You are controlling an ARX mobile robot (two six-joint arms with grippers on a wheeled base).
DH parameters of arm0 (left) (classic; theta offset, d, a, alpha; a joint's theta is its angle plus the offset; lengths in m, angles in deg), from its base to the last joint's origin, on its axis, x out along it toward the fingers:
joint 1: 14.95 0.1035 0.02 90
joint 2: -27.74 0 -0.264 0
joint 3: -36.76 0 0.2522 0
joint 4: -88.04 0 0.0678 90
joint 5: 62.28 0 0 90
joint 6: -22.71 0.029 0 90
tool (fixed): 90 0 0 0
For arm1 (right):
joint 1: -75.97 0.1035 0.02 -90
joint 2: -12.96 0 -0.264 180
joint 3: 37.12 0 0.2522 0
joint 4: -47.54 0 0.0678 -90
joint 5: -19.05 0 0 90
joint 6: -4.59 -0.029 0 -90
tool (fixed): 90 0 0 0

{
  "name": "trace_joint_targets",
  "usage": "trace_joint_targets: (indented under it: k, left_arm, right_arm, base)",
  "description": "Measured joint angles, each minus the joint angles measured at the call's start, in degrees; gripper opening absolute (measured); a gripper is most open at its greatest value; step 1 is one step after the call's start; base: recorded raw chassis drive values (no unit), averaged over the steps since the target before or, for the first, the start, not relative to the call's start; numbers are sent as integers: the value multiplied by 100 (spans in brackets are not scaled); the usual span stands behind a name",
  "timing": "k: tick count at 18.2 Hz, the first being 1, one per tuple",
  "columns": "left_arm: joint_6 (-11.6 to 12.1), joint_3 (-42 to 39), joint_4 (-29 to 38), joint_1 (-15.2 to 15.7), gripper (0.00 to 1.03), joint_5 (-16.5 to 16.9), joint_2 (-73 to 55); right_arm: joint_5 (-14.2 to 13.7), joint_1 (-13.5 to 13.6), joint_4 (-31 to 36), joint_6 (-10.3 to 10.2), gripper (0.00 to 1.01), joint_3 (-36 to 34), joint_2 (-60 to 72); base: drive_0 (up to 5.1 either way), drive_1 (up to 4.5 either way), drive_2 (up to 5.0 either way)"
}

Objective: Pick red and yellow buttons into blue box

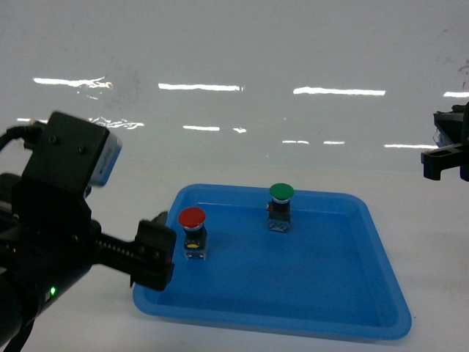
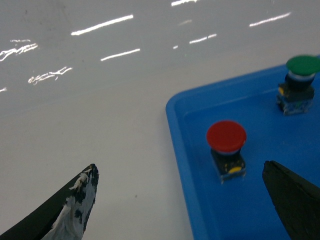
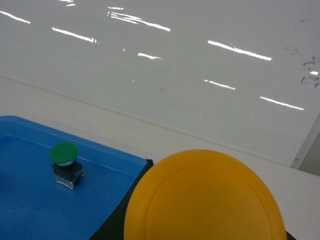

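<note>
My left pincer (image 2: 180,200) gapes open short of the red-capped push-button (image 2: 226,136); my right pincer (image 1: 447,158) grips the yellow-capped button (image 3: 202,197).

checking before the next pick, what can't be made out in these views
- Yellow button: right wrist view only, so close its cap fills the frame; body and any grip on it cut off by the bottom edge.
- Right gripper: head view, cut by the right edge; open or shut unclear.
</note>
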Motion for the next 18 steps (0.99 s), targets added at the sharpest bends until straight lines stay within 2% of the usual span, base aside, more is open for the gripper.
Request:
trace_joint_targets:
  k: [9, 10, 11, 12, 15, 18]
  left_arm:
    - [81, -28, 90, -7, 98, -11, 83]
    - [214, 39, 203, 13, 98, 2, 26]
    - [223, 262, 20, 35, 98, 7, -37]
    - [328, 566, 61, 70, 98, 87, -227]
    - [415, 1331, -472, 7, 98, 35, -647]
    - [470, 2024, -949, -267, 98, -7, -1012]
  right_arm:
    - [-4, 2, 2, 0, 27, 0, 0]
    - [-4, 0, 0, 0, 27, 0, 0]
    - [-4, 2, 2, 0, 27, 0, 0]
    - [-4, 2, 2, 0, 27, 0, 0]
    - [-4, 0, 2, 0, 27, 0, 0]
    - [-4, 2, -2, 0, 27, 0, 0]
  base:
    - [0, 0, 0]
    - [0, 0, 0]
    - [0, 0, 0]
    - [0, 0, 0]
    - [0, 0, 0]
    - [0, 0, 0]
